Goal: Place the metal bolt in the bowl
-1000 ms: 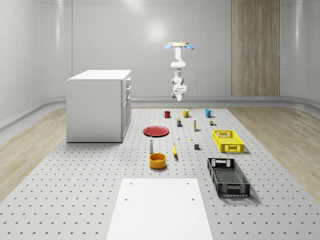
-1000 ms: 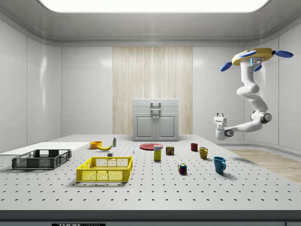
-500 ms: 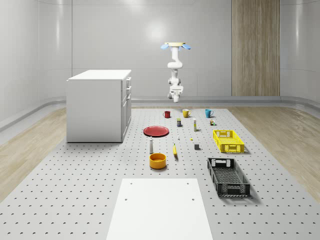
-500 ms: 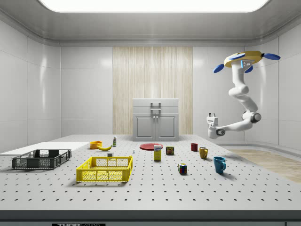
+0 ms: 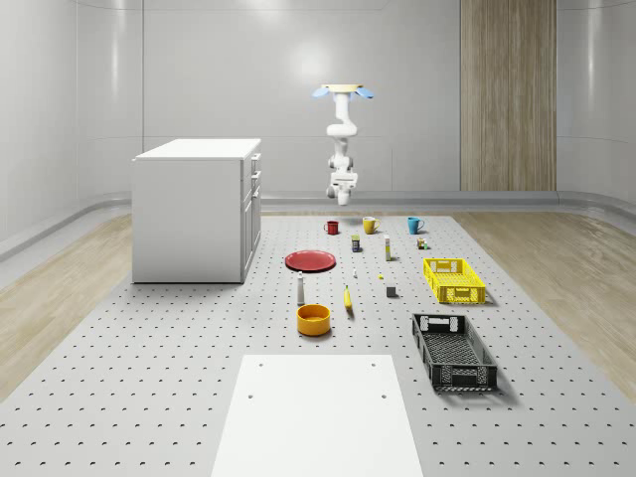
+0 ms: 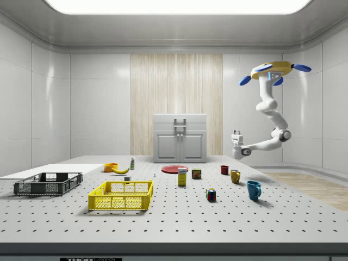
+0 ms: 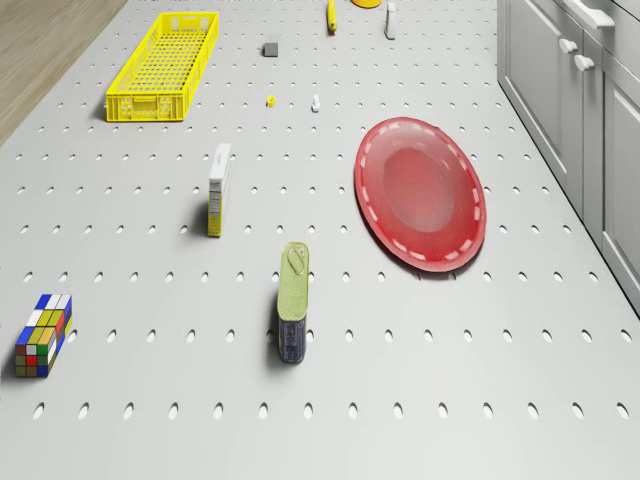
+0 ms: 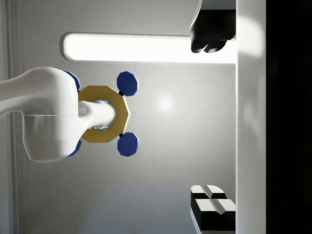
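The gripper is wide open and empty, pointing upward; the bowl far below risks a misjudged descent

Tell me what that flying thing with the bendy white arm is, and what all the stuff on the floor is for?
It's a robot: a small drone with blue propellers, carrying a white arm that ends in a grabbing tool. The tool's two fingers are spread apart and hold nothing.

There are four pictures. One camera looks over the whole room, one stands at the side, one sits on the drone looking down, and one sits on the wrist, now pointing up at the drone.

The drone hovers high in the air near the mugs, at the far end of the table. On the table lie a red plate, a yellow basket, a black basket, a banana, a puzzle cube and an orange bowl.
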### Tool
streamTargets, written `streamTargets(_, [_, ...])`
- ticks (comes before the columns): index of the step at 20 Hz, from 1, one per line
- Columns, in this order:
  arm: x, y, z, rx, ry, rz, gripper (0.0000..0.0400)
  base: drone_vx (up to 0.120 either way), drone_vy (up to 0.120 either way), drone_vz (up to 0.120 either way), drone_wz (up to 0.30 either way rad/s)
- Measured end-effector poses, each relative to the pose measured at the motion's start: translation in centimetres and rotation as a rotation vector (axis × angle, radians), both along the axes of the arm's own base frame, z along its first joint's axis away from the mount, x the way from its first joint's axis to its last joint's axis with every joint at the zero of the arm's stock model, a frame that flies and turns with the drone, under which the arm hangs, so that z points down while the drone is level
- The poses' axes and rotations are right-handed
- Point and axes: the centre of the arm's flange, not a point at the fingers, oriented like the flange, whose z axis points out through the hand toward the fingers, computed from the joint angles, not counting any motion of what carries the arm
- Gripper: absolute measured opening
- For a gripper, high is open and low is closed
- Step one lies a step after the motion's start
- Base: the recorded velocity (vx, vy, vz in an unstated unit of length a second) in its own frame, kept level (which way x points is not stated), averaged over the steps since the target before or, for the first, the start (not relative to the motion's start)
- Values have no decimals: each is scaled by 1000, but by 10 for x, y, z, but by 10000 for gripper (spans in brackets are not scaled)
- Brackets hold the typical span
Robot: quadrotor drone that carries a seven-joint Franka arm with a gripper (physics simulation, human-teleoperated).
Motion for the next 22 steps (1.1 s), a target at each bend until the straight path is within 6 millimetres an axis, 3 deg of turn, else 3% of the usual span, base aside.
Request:
streamTargets(8, [-1,10,-1,-96,-6,-3,400,120,0,0,0])
streamTargets(13, [-1,26,-5,-268,-9,-7,400,120,0,0,0])
streamTargets(18, [-1,59,-23,-648,-12,-17,400,120,0,0,0])
streamTargets(22, [1,90,-67,-1191,-11,-32,400,120,0,0,0])
